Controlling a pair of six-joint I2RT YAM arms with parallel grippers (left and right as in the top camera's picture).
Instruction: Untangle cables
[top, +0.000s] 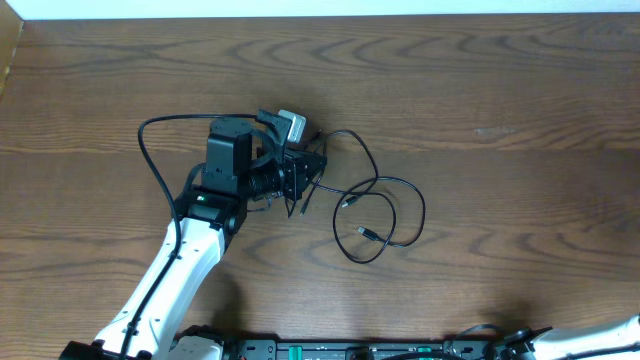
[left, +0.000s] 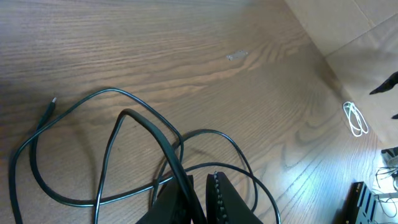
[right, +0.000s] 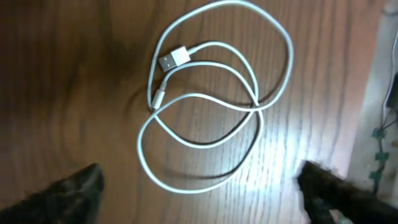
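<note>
Starting at the left jaws: pressed together, pinching the black cable (left: 163, 142) low in the centre of the left wrist view. Matte black fingers (left: 225, 200), one edge toothed, cut off by the bottom border. From the pinch, thin round cord fanning out in loose overlapping loops toward the left of the frame, small plug tip (left: 53, 101) lying free at the far left.

From overhead, the same cord sprawled mid-bench (top: 500, 80), just right of the black wrist housing (top: 230, 150); exact grip point hidden beneath it.

Over to the right jaws: spread wide, holding nothing, blurred dark fingers (right: 71, 190) in the two lower corners of the right wrist view. Between and above them, white cable (right: 258, 102) flat on the wood: smooth glossy cord in a few rounded loops, flat USB plug (right: 174, 59) at the coil's upper left. Dark brown grain, glare at lower right.

From overhead, only a sliver of the right arm (top: 600, 335) at the bottom right edge. White coil tiny and pale near the right edge of the left wrist view, well apart from the black one.
</note>
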